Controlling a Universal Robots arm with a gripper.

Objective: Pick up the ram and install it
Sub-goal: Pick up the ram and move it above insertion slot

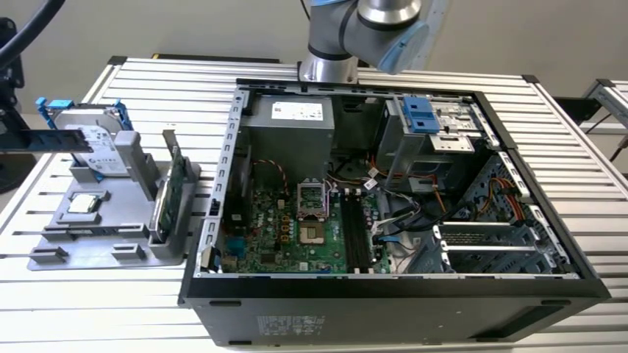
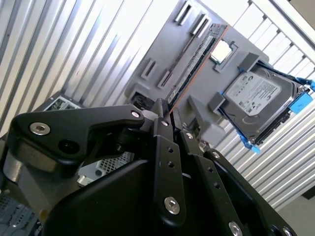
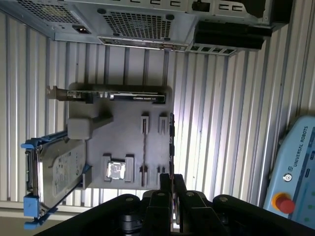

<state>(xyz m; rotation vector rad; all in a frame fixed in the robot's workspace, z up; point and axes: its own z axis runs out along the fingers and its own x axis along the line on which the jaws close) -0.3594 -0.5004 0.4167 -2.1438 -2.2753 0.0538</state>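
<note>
Dark along its chip side and coppery along one long edge, the ram (image 2: 194,66) is seen edge-on in both wrist views. One end sits between the tips of the gripper (image 2: 167,112) and the rest projects straight out from them. The black fingers (image 3: 165,187) stand almost together, pinched on the stick from both flat sides. It touches nothing else.

Behind the ram lies a grey plastic tray (image 3: 128,128), well apart from it. The tray carries a silver hard drive (image 3: 61,169) in a blue bracket, a small square processor (image 3: 116,170) in a pocket, and a green card (image 3: 123,97) standing on edge in a slot.

In the exterior view the tray (image 1: 98,243) sits at the exterior view's left on the slatted metal table (image 1: 98,309). The green card (image 1: 175,195) is on the side of the tray nearest the open computer case (image 1: 393,309). The case fills the middle and the exterior view's right, with its board exposed. The arm (image 1: 363,29) enters at the upper middle of that frame. A pale blue control pendant (image 3: 295,172) with a red button lies on the table in the first wrist view.
</note>
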